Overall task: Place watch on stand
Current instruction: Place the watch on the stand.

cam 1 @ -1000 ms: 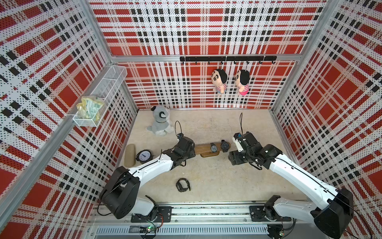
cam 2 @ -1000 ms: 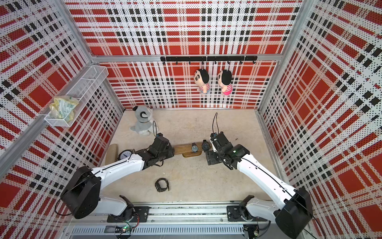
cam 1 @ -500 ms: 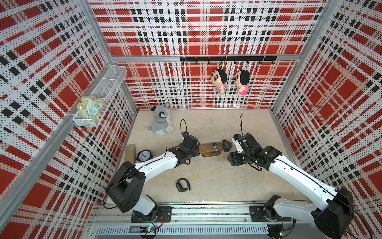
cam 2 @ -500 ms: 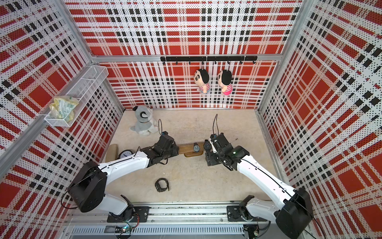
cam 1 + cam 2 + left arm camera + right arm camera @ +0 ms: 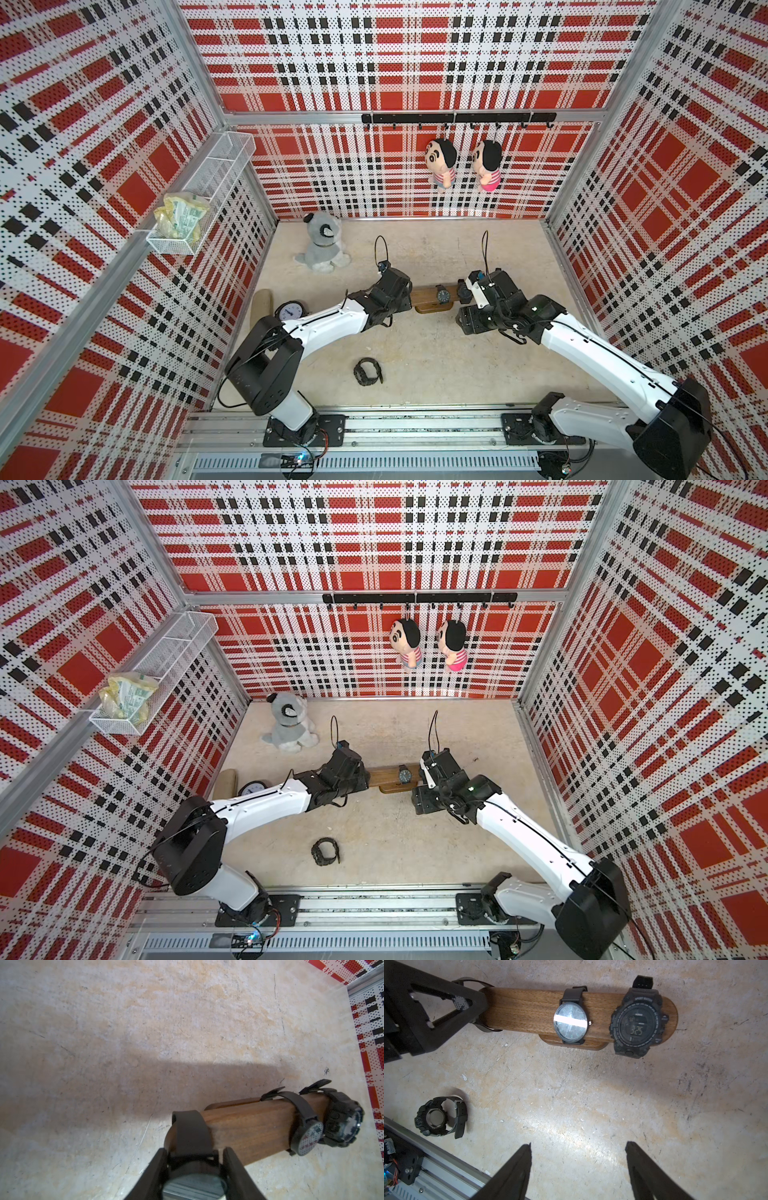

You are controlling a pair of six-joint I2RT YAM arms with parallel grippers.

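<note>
Left gripper (image 5: 195,1150) moved in by me | jaws half-closed on watch (image 5: 190,1126) | strap now around stand (image 5: 249,1126) end, almost placed | right gripper (image 5: 578,1144) partly open, empty.

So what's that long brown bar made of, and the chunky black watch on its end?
The stand looks like wood, dark brown with a smooth, satin finish: grain lines run along its bar. The chunky digital watch looks like matt black plastic or rubber, going by its dull moulded ridges; I cannot tell which.
</note>
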